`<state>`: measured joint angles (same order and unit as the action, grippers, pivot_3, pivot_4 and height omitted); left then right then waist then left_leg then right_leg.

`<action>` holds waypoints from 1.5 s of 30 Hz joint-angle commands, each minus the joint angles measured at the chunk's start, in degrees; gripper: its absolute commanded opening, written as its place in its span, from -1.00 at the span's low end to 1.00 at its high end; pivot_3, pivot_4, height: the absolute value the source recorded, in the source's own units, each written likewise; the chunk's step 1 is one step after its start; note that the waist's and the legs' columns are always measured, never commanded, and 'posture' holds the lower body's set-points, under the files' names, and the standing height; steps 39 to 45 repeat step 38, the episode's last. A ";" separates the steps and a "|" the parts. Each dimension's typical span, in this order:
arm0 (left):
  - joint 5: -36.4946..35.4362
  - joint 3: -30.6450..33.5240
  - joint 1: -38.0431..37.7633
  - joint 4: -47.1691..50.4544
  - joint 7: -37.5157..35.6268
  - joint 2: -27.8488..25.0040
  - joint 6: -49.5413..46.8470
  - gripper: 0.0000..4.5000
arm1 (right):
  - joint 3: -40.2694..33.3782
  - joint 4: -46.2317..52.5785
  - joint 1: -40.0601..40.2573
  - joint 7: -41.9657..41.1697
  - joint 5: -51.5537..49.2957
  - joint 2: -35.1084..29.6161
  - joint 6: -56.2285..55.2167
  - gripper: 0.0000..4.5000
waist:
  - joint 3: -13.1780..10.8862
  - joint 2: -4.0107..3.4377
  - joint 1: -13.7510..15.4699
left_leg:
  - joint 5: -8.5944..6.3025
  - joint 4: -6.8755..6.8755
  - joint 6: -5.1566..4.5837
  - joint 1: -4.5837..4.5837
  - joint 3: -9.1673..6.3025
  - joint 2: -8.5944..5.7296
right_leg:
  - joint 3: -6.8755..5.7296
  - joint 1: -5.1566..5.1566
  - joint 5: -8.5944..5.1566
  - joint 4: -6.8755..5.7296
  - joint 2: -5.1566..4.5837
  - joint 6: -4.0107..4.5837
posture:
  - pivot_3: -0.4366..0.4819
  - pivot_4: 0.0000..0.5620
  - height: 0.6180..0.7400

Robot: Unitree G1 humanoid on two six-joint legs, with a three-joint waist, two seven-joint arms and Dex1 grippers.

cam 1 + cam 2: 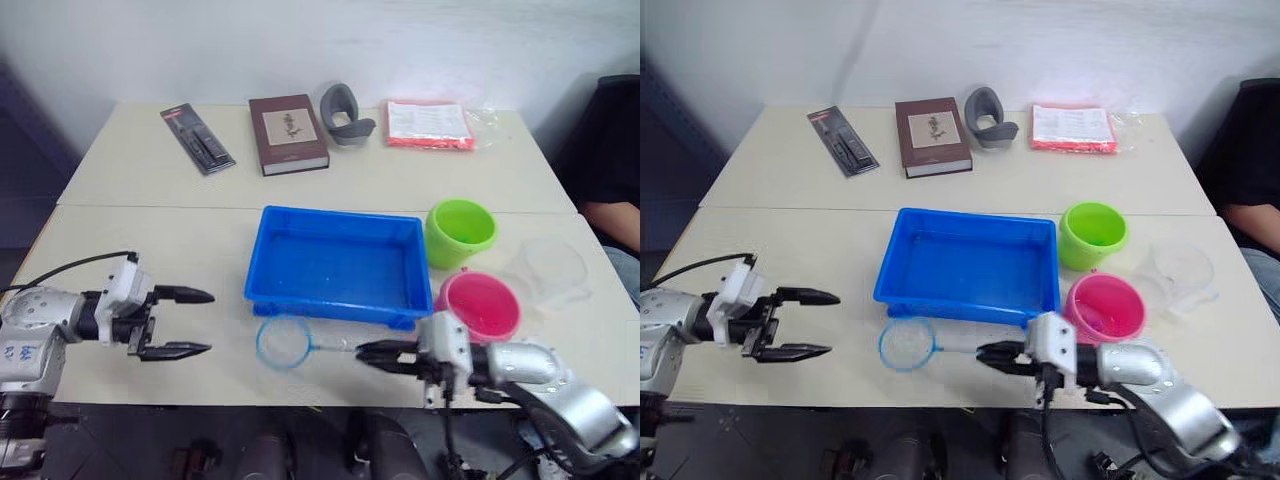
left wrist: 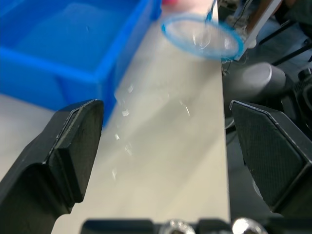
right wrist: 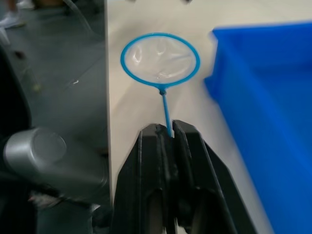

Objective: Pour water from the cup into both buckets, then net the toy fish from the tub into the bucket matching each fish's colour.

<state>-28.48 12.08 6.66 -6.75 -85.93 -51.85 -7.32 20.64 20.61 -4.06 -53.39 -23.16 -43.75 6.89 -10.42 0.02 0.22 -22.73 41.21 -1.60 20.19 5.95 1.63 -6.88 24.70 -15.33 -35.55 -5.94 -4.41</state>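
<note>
Grasping the net [image 3: 160, 57] handle, right hand [image 3: 165, 134] clenched — left hand [image 1: 185, 322] released, no legible writing.

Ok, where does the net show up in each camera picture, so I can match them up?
Left eye view: the net lies by the table's near edge, in front of the blue tub.
Right eye view: same spot, hoop towards the robot's left.
Left wrist view: hoop beyond the tub's corner.
Right wrist view: handle between the right gripper fingers, hoop ahead.
Shared landmark: the tub.
</note>
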 commanded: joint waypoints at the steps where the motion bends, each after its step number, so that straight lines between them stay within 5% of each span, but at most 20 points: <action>1: -1.44 1.43 -1.55 4.01 -0.36 -0.70 -0.13 0.98 | 2.15 -5.71 -2.08 -2.65 5.34 2.64 -3.90 -1.00 | 0.00 0.00 0.08 | 0.00 0.02 -0.01 0.00 0.00 -0.01 | 0.00 -0.01 0.00 0.00 -0.05 0.00 | -0.05 -0.47 1.00; 8: -1.63 0.50 -2.22 7.27 2.05 0.38 -2.40 0.98 | 2.61 -13.09 -4.69 -2.88 9.94 8.32 -4.20 -1.00 | 0.00 -0.01 -0.44 | 0.00 -0.01 0.00 0.01 0.03 0.02 | -0.25 0.01 0.00 -0.15 -0.27 0.01 | -0.05 -0.47 1.00; 12: -0.83 0.23 -1.68 6.52 2.47 0.42 -2.06 1.00 | 2.03 -10.73 -4.13 -5.10 9.00 8.76 -3.10 -0.31 | -0.01 -0.02 -0.44 | 0.00 -0.01 0.01 -0.01 0.05 0.02 | -0.49 0.01 -0.01 -0.19 -0.27 0.01 | -0.05 -0.47 1.00; 17: -0.01 0.09 -0.56 4.45 2.21 -0.28 -1.35 1.00 | -3.70 0.04 -0.87 -7.54 2.13 4.26 2.06 0.91 | -0.03 -0.06 -0.14 | 0.00 0.00 0.01 0.01 0.00 0.01 | -0.55 -0.01 -0.01 -0.16 -0.30 0.01 | -0.05 -0.47 1.00; 18: -0.08 0.40 -0.59 4.23 2.17 -0.54 -1.44 1.00 | -5.91 3.52 0.77 -7.75 -0.75 3.14 3.26 0.98 | -0.03 -0.06 -0.08 | 0.00 0.00 0.01 0.02 -0.03 -0.02 | -0.55 -0.02 0.00 -0.15 -0.34 0.01 | -0.05 -0.47 1.00; 21: 2.06 1.19 -1.75 4.01 4.73 -1.16 -0.56 1.00 | -14.89 13.97 7.37 -9.18 -10.69 -1.33 5.08 0.98 | -0.02 -0.04 0.05 | -0.01 -0.03 0.00 0.07 -0.14 -0.03 | -0.53 -0.05 0.00 -0.06 -0.38 0.01 | -0.05 -0.47 1.00; 25: 8.14 3.81 -6.16 0.26 7.55 -1.90 9.91 1.00 | -41.78 22.13 26.27 -13.47 -14.51 -6.29 4.86 0.98 | -0.02 -0.07 0.46 | -0.02 -0.17 0.01 -0.01 -0.19 -0.03 | -0.52 -0.17 0.00 0.04 -0.37 0.00 | -0.05 -0.47 1.00; 30: 10.85 6.03 -9.31 -9.78 8.54 -2.24 18.72 1.00 | -64.36 21.12 44.07 -21.03 -15.15 0.06 -0.97 0.98 | 0.15 0.20 0.96 | -0.07 -0.22 -0.03 -0.11 -0.10 0.05 | -0.47 -0.19 0.00 0.33 -0.32 0.00 | -0.05 -0.47 1.00; 34: 12.83 6.27 -9.21 -14.12 12.43 -1.10 22.72 1.00 | -72.03 12.06 49.75 -27.78 -11.45 4.30 -10.66 0.98 | 0.21 0.30 1.09 | -0.14 -0.25 -0.09 -0.22 -0.05 0.04 | -0.24 -0.23 0.00 0.31 -0.38 0.00 | -0.05 -0.47 1.00; 38: 13.27 5.95 -11.29 -11.19 16.93 1.32 24.18 1.00 | -71.97 3.78 48.21 -27.40 -9.42 4.99 -14.69 0.98 | 0.21 0.30 1.11 | -0.38 -0.31 -0.20 -0.53 0.12 0.02 | -0.04 -0.42 0.00 0.35 -0.50 0.00 | -0.05 -0.47 1.00; 45: 13.27 5.95 -11.29 -11.19 16.93 1.32 24.18 1.00 | -71.97 3.78 48.21 -27.40 -9.42 4.99 -14.69 0.98 | 0.21 0.30 1.11 | -0.38 -0.31 -0.20 -0.53 0.12 0.02 | -0.04 -0.42 0.00 0.35 -0.50 0.00 | -0.05 -0.47 1.00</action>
